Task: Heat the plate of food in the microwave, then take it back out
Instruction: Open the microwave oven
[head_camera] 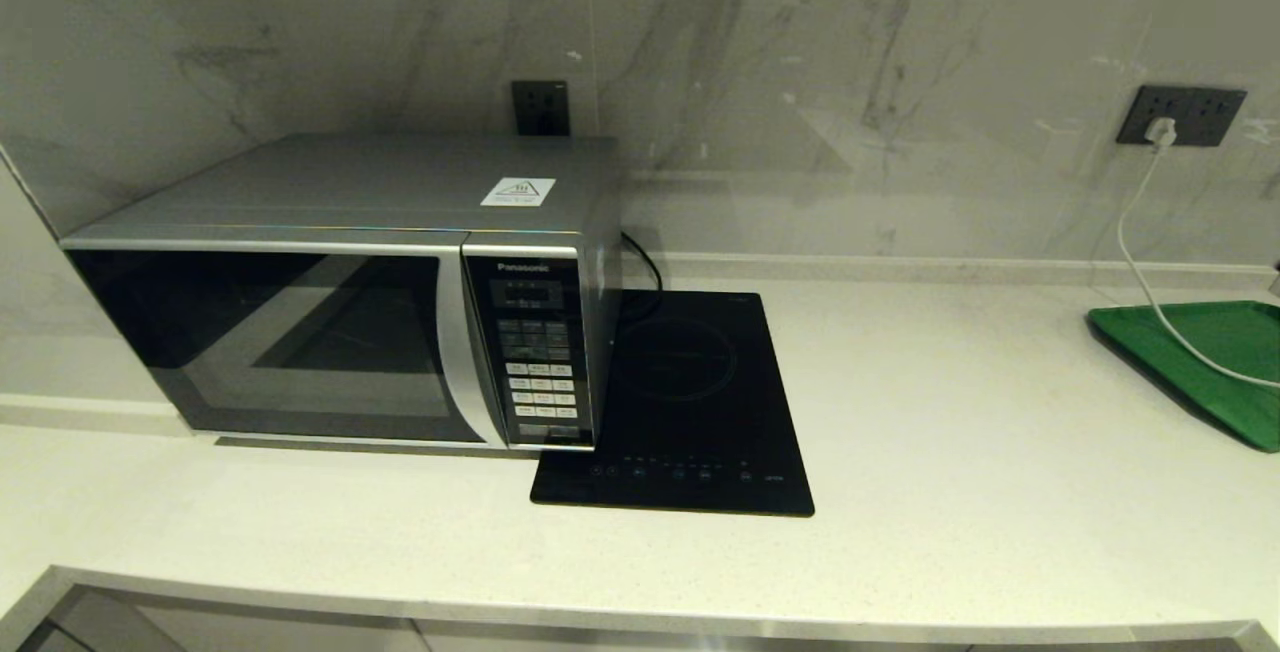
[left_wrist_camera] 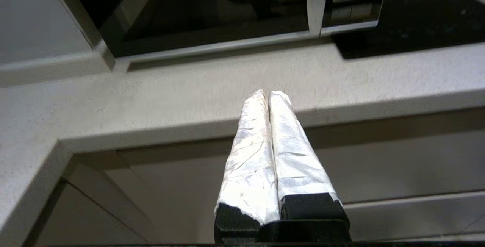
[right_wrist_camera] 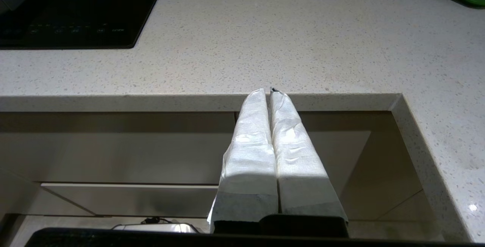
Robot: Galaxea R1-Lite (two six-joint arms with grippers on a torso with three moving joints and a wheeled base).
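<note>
Both grippers hung above the counter's front edge, left gripper and right gripper each clenched on nothing, fingertips pressed together. Microwave sat at the counter's back left corner with its door closed, induction hob touching its right side, green tray at the right edge; plate of food was not visible anywhere, possibly inside behind the dark glass. Risk, as a judgement: an arm moving too low could clip the counter edge, or a door pull could drag the microwave forward
</note>
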